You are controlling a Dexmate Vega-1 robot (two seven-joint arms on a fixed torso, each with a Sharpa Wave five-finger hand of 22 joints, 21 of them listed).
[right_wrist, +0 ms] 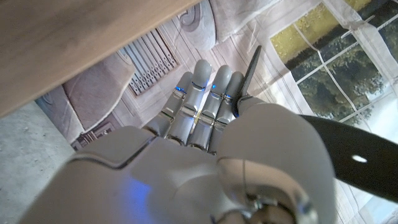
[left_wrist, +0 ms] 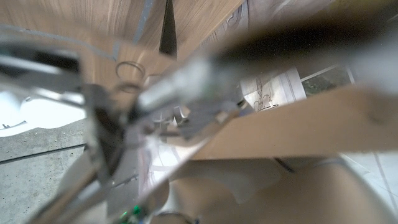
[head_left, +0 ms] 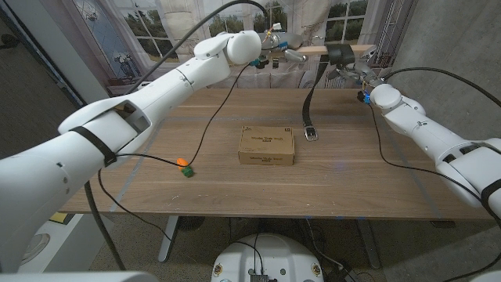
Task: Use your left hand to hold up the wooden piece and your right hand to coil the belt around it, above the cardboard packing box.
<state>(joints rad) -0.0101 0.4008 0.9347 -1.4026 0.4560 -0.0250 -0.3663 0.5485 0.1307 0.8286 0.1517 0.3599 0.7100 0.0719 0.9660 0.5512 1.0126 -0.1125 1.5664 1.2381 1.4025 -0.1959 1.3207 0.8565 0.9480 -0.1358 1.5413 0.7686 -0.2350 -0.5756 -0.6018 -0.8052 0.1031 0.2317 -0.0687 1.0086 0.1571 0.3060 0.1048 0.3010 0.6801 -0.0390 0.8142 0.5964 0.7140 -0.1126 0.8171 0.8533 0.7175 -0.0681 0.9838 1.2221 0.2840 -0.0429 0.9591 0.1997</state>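
Wooden piece (head_left: 313,50) is held up level near the top centre of the head view, above the far edge of the desk (head_left: 376,184). Left hand (head_left: 275,48) is clamped on its left end; the piece also shows as a blurred tan bar (left_wrist: 298,127) in the left wrist view, with the hand's fingers (left_wrist: 186,109) wrapped against it. Belt (head_left: 318,82) is looped over the piece's right part and hangs down to the desk, its buckle end (head_left: 311,133) lying on the desk just right of the box (head_left: 267,146). The box sits closed at desk centre, below and slightly left of the piece. Right hand (head_left: 356,74) is at the belt's loop at upper right of the head view; in the right wrist view its fingers (right_wrist: 205,102) are together and extended with the dark belt (right_wrist: 354,158) passing beside the hand. Whether the belt is actually gripped cannot be told. A small orange-and-green object (head_left: 185,167) lies on the desk left of the box.
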